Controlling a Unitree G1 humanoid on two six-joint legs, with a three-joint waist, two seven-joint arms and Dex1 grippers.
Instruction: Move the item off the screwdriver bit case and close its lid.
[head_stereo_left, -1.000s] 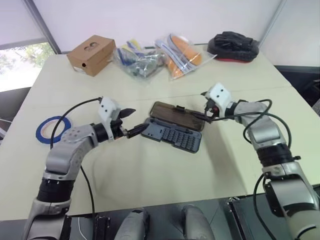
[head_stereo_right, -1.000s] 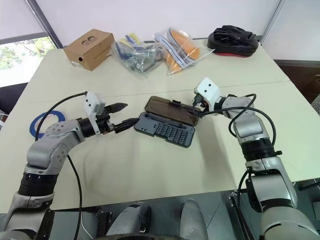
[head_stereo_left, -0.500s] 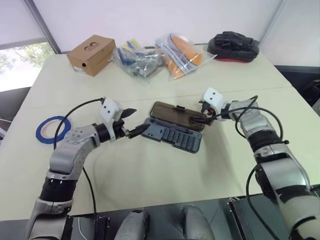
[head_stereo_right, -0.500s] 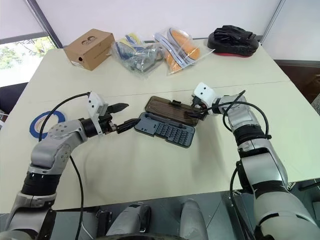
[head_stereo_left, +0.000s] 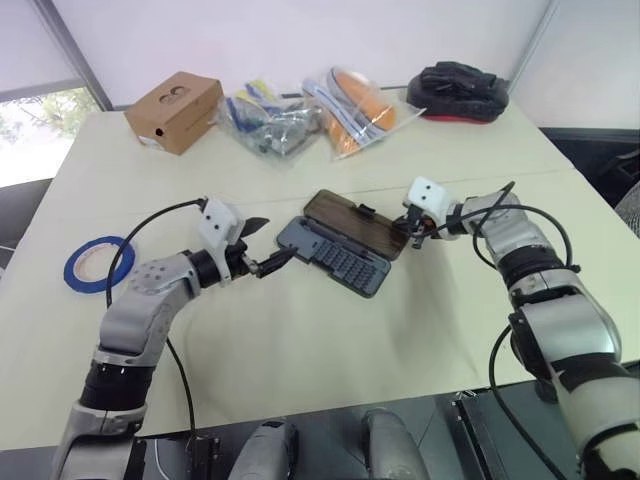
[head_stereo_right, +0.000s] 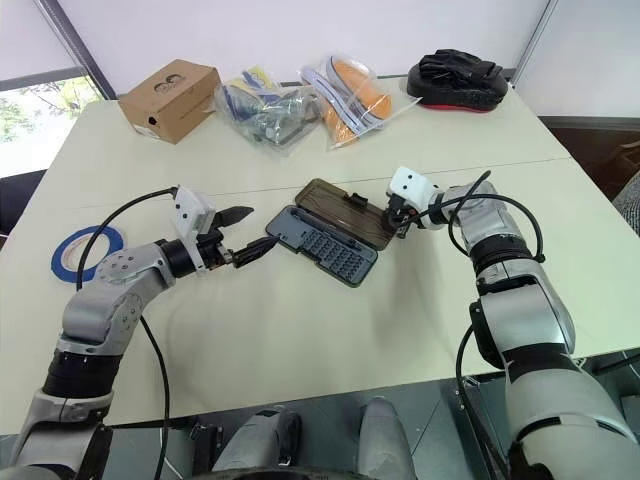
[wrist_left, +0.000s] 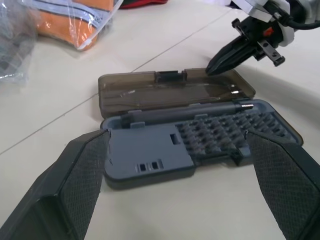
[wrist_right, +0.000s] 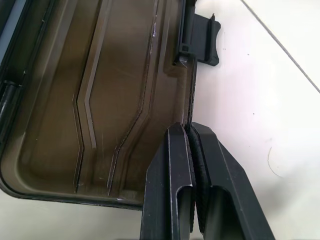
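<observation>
The screwdriver bit case (head_stereo_left: 335, 262) lies open in the middle of the table, its rows of bits showing. Its brown translucent lid (head_stereo_left: 355, 222) lies flat behind it, black latch at the far edge. My right gripper (head_stereo_left: 413, 240) is shut, its tips pinching the lid's rim (wrist_right: 190, 117) near the right corner. My left gripper (head_stereo_left: 265, 243) is open and level at the case's left end, with its fingers (wrist_left: 75, 175) just short of the case, not touching it. The item, a blue roll of tape (head_stereo_left: 68, 268), lies flat on the table far to the left.
Along the table's far side sit a brown cardboard box (head_stereo_left: 175, 110), two clear plastic bags of goods (head_stereo_left: 270, 122) (head_stereo_left: 362, 100) and a black padded object (head_stereo_left: 462, 88). The table's front edge (head_stereo_left: 300, 415) runs close below the arms.
My right gripper has dropped to the lid's right edge and shut there. My left gripper has stayed open at the case's left end. The camera view has shifted a little.
</observation>
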